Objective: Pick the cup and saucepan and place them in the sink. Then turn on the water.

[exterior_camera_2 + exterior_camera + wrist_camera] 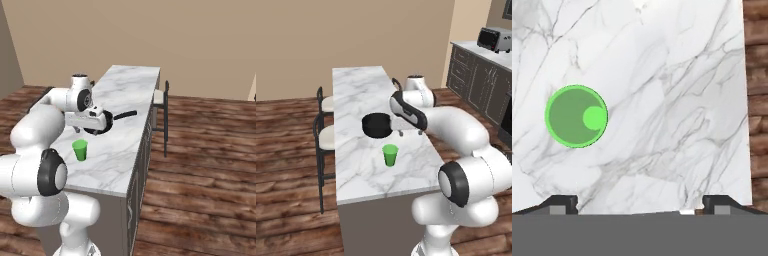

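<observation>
Beige walls (356, 40), wooden floor (200, 150)

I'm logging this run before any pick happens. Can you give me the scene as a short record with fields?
surface: white marble island counter
cup: green cup, upright on the counter, near its front edge
saucepan: black saucepan, on the counter behind the cup, apart from it
gripper: gripper open, empty, above the counter beside the saucepan
hand view: looks down into the cup, off to one side of the fingertips
seating: stools along the counter's left and right sides

Bright green cup (390, 154) — matte black saucepan (376, 125) — white grey-veined marble counter (361, 95).
</observation>
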